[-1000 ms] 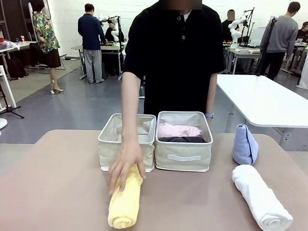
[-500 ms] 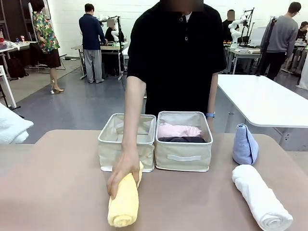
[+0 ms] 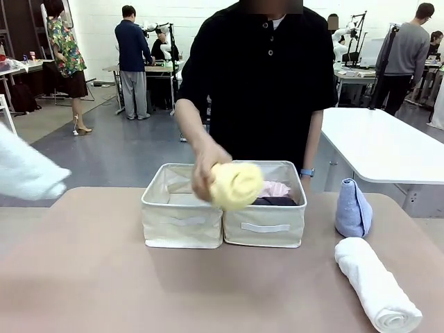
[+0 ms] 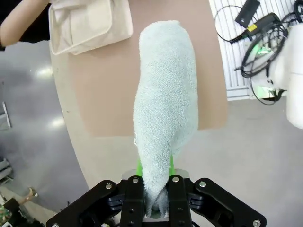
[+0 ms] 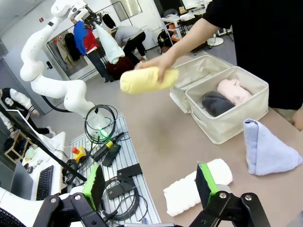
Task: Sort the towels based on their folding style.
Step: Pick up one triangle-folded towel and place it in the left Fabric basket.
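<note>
My left gripper (image 4: pixel 155 166) is shut on the narrow end of the pale green towel (image 4: pixel 165 99), which hangs high off the table's left side (image 3: pixel 28 172). A person's hand holds the yellow rolled towel (image 3: pixel 236 186) in the air over the two bins, also seen from the right wrist (image 5: pixel 147 79). The pink towel (image 3: pixel 275 189) and the dark grey towel (image 3: pixel 277 201) lie in the right bin (image 3: pixel 265 227). On the table's right stand the light blue cone towel (image 3: pixel 352 208) and, nearer to me, the white rolled towel (image 3: pixel 378 286). My right gripper (image 5: pixel 150 185) is open, out of the front view.
The left bin (image 3: pixel 182 222) stands against the right one at mid-table. The person stands at the far edge behind the bins. Cables and boxes lie on a slatted stand (image 5: pixel 120 161) beside the table. Bare tabletop (image 3: pixel 104 277) lies in front of the bins.
The person has lifted the yellow roll from the table in front of the left bin up over the bins. The pale green towel has come further in from the left.
</note>
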Controlling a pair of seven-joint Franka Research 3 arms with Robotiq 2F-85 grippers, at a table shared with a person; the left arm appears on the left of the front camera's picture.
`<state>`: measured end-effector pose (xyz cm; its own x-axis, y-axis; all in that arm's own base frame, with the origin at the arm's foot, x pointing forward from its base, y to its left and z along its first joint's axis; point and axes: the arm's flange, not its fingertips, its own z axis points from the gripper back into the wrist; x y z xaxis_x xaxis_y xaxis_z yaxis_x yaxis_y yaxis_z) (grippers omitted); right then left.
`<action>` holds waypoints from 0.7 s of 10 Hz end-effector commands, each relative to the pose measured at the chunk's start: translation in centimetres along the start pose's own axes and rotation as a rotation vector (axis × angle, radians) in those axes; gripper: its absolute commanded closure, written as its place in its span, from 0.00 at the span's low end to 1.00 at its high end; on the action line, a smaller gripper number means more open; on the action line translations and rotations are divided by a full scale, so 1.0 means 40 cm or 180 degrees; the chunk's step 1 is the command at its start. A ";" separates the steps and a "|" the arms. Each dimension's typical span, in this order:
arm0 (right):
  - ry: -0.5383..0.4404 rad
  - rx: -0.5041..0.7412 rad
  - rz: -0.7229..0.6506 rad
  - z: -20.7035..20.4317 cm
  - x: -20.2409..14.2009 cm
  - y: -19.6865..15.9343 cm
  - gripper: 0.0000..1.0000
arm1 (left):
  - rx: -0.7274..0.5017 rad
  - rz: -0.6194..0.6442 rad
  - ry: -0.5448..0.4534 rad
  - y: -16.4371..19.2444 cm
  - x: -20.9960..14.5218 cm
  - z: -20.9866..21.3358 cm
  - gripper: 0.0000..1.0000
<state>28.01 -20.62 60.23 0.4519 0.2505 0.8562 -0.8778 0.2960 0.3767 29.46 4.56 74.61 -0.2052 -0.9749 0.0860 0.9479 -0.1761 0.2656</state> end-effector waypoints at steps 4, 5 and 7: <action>-0.0074 0.0035 0.0061 0.002 0.006 0.000 0.00 | -0.0527 -0.0276 -0.0253 0.422 0.348 -0.239 0.85; -0.0074 0.0035 0.0061 0.002 0.006 0.000 0.00 | -0.0408 -0.0309 -0.0154 0.474 0.385 -0.277 0.85; -0.0074 0.0035 0.0061 0.002 0.006 0.000 0.00 | -0.0420 -0.0271 -0.0070 0.528 0.397 -0.311 0.85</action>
<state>28.00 -20.62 60.25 0.4522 0.2512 0.8558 -0.8775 0.2968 0.3766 49.38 -17.30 67.35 -0.3272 -0.9374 0.1189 0.9409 -0.3115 0.1331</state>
